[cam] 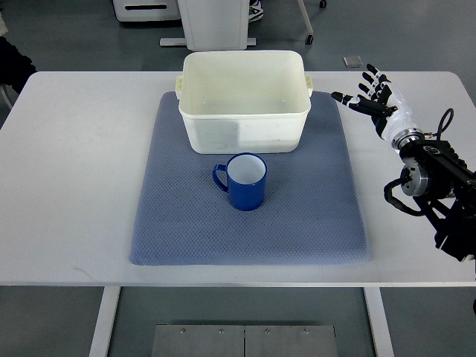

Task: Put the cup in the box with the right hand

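A blue cup (245, 182) with a white inside stands upright on the blue-grey mat (178, 216), its handle pointing left. Just behind it stands an empty white plastic box (245, 123). My right hand (372, 95) is over the table at the right, beside the mat's far right corner, well to the right of the cup and the box. Its fingers are spread and hold nothing. My left arm is out of view.
The mat lies on a white table (67, 163). White furniture bases (216, 26) stand on the floor behind the table. A dark sleeve (13, 67) shows at the far left edge.
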Tool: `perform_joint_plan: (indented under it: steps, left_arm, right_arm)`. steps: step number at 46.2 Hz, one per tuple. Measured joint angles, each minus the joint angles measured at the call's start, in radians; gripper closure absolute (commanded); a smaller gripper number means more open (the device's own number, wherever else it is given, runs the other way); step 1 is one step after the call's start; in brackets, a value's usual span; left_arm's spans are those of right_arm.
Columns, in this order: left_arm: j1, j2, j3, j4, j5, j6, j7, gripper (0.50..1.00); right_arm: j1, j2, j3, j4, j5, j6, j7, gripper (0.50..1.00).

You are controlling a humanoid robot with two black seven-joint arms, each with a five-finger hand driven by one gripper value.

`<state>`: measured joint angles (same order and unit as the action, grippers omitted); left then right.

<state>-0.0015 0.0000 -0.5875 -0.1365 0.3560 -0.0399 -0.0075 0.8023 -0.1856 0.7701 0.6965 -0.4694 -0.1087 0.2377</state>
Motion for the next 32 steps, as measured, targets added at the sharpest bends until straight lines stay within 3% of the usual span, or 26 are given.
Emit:
perform_joint_plan:
  steps: [32]
  left_arm:
    - [0.005, 0.000, 0.000, 0.000, -0.002, 0.000, 0.000, 0.500]
  right_arm:
    - [-0.003, 0.001, 0.000, 0.000, 0.000, 0.001, 0.002, 0.505]
